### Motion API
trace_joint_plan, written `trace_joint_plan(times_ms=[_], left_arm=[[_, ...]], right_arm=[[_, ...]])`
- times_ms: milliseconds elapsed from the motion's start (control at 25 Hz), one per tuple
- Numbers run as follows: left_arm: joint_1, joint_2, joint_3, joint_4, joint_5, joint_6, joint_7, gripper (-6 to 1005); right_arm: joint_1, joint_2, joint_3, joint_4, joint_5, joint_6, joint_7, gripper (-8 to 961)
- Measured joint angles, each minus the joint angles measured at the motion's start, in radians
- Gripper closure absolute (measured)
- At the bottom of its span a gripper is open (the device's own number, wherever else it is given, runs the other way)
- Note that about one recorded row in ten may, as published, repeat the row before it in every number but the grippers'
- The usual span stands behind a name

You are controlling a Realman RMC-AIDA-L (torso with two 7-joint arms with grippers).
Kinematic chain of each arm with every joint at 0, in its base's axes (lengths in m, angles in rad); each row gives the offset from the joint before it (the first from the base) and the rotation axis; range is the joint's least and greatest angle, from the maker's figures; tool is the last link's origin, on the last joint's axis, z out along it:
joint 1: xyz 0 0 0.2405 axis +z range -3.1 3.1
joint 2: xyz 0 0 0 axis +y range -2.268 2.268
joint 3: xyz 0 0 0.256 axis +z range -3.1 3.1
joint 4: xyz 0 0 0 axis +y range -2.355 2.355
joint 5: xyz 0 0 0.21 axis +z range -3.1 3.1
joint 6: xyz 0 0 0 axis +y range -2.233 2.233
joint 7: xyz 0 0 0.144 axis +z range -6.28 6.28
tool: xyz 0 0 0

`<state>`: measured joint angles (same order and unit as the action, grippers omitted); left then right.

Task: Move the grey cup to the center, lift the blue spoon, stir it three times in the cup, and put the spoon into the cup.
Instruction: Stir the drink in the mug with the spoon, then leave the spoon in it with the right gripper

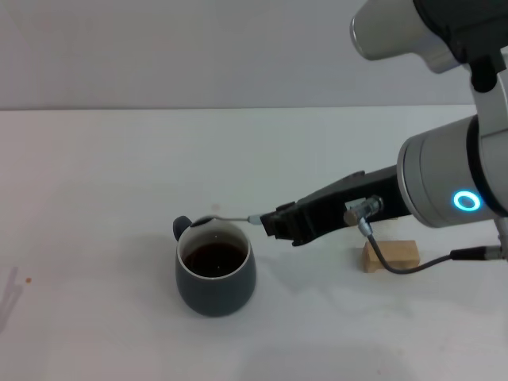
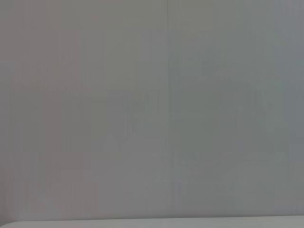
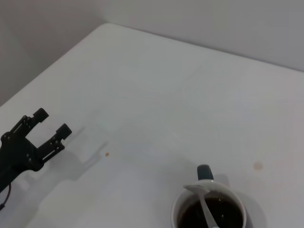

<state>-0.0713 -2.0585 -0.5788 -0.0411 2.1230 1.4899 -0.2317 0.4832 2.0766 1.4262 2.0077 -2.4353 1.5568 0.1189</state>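
The grey cup (image 1: 216, 278) stands near the middle of the white table with dark liquid inside; its handle points away from me. It also shows in the right wrist view (image 3: 209, 209). My right gripper (image 1: 271, 221) reaches in from the right, just beside the cup's rim, and is shut on the blue spoon (image 1: 230, 218). The spoon lies almost level, its metal bowl at the far rim by the handle; its neck (image 3: 207, 212) crosses over the liquid. My left gripper (image 3: 52, 121) is parked far off at the table's left side, with its fingers apart and empty.
A small wooden block (image 1: 390, 255) lies on the table right of the cup, under my right arm's cable. A tiny orange speck (image 3: 107, 154) marks the table near the left gripper. The left wrist view shows only a blank wall.
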Motion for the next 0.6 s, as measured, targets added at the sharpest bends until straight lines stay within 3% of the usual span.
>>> trace_joint_plan(times_ms=[600], left_arm=[[0.002, 0.0, -0.013, 0.001, 0.0, 0.004, 0.0, 144]], right_arm=[[0.0, 0.0, -0.047, -0.126, 0.001, -0.059, -0.012, 788]])
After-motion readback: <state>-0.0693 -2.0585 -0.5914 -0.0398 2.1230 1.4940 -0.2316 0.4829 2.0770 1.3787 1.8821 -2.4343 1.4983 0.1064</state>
